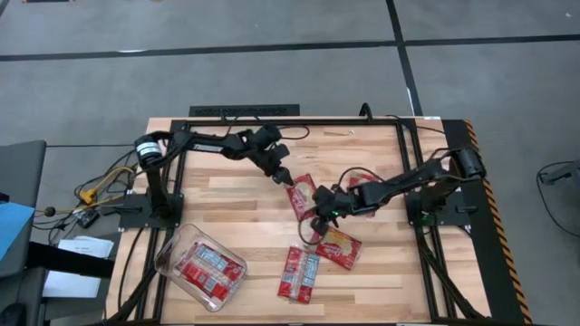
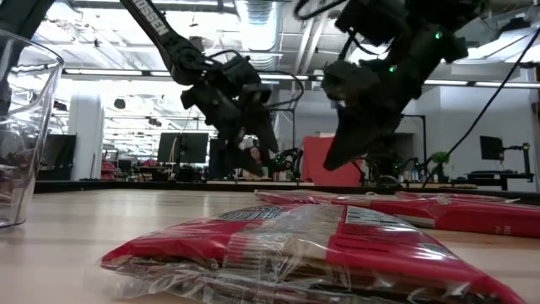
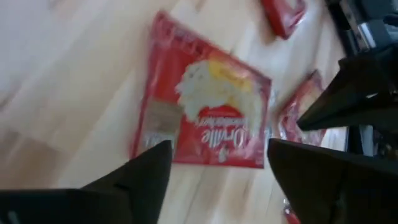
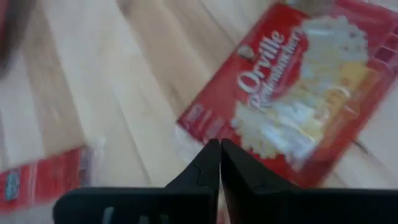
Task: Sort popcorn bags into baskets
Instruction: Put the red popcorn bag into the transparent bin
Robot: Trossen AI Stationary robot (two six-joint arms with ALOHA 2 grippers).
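Several red popcorn bags lie flat on the wooden table. One bag (image 1: 302,196) is at the middle, one (image 1: 338,246) and one (image 1: 299,273) are nearer the front, and one (image 1: 362,184) is partly under my right arm. The clear tub (image 1: 168,258) stands at the front left with several bags (image 1: 210,267) inside. My left gripper (image 1: 282,176) is open and empty above the middle bag (image 3: 205,106), clear of it. My right gripper (image 1: 317,222) is shut and empty, hanging above the table beside a bag (image 4: 298,93).
The tub's wall (image 2: 21,127) shows at the left of the low view, with one bag (image 2: 295,245) close in front. The two grippers (image 2: 253,143) (image 2: 333,156) hang close together above the table's middle. Black frame rails run along the table's edges.
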